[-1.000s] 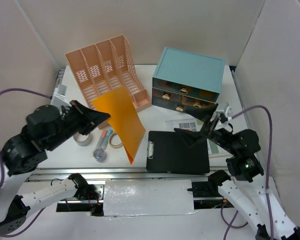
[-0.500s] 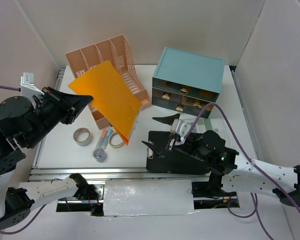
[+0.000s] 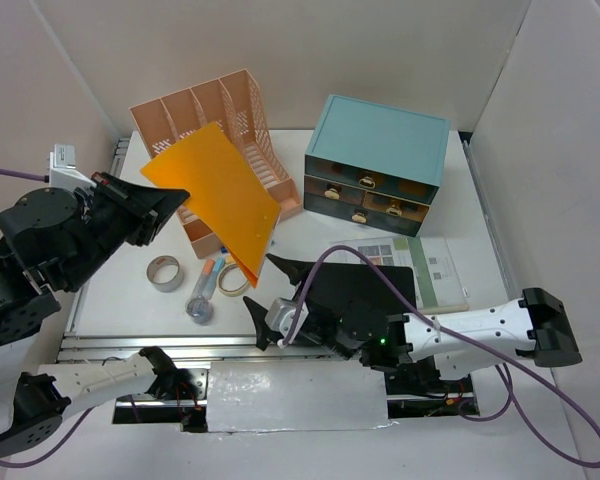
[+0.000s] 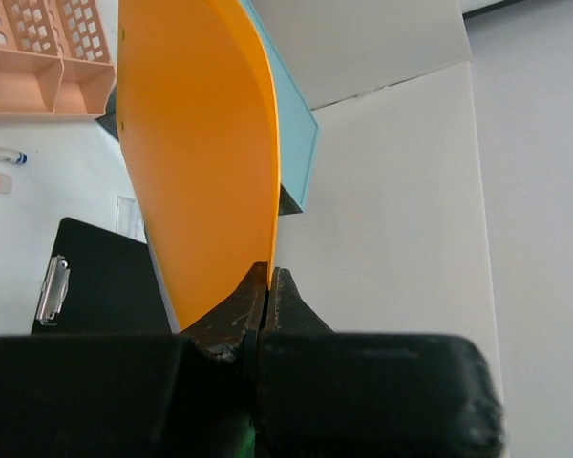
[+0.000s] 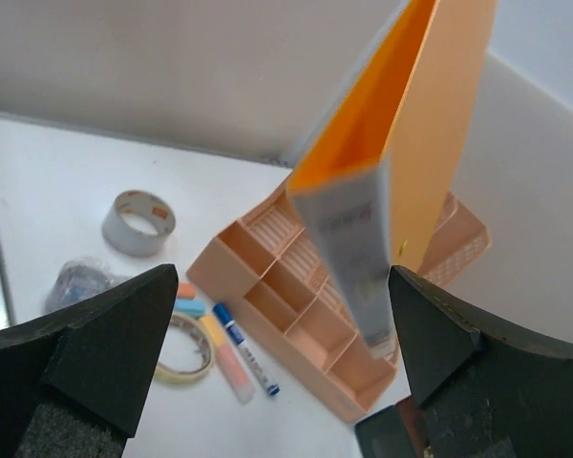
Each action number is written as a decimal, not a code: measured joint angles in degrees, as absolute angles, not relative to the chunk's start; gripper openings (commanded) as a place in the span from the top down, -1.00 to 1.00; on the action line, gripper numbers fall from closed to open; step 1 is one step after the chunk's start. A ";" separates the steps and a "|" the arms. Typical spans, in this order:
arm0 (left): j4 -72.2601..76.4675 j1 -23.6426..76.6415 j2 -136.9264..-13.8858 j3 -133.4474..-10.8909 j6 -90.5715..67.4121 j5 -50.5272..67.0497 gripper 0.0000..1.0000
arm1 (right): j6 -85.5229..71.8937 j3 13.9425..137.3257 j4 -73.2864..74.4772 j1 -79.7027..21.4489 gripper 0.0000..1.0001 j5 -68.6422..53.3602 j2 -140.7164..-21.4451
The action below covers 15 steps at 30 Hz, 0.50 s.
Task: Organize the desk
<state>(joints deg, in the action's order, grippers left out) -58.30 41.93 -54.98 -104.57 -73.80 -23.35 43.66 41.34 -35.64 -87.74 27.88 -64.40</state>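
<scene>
left gripper [image 3: 170,203] pinched on orange folder [image 3: 218,195] | folder tilted over desk [image 3: 130,292] left side, long edge far-left to near-right, overlapping file organizer [image 3: 195,112] just beyond | right gripper [image 3: 269,288] spread wide, empty, near edge | left arm nearer

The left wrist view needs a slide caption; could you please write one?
Left jaws shut on an orange folder, with clipboard, pink organizer and teal cabinet behind.
</scene>
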 measured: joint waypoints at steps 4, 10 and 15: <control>-58.11 41.93 -55.05 -103.26 -73.82 -23.35 1.00 | 46.04 43.42 -39.48 -88.29 -0.98 30.02 -64.64; -58.37 41.93 -54.96 -101.45 -73.87 -23.77 1.00 | 49.74 44.69 -46.30 -88.86 -0.11 32.97 -65.89; -58.30 41.93 -54.98 -101.34 -73.84 -24.43 1.00 | 50.35 45.52 -45.01 -89.47 0.03 33.67 -66.63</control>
<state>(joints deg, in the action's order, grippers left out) -58.30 41.93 -54.98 -101.34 -73.84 -24.43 50.35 45.52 -45.01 -89.47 33.67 -66.63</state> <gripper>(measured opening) 0.086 0.487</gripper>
